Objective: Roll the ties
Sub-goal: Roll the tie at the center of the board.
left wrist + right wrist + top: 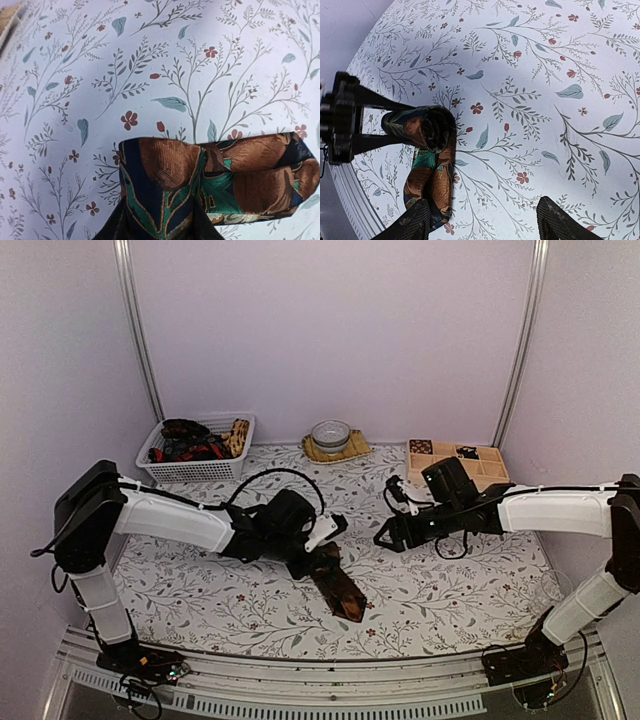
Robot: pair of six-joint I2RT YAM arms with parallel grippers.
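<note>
Evidently the rolling is midway. Near centre on the floral-print counter (pixel 460 590) lies the dark woven-fabric necktie (pixel 340 590) with a brown, green and blue leaf pattern, its loose tail pointing near-right and its far end wound into a coil (pixel 427 127). The left end effector (pixel 312 552) is clamped on that coil. The right end effector (pixel 385 537) stands apart and empty, just right of it. Next, I judge, further turns must take up the tail without slackening the coil.

Basket (pixel 200 472) back left, tray (pixel 492 470) back right, tie (pixel 340 590) mid-table
</note>
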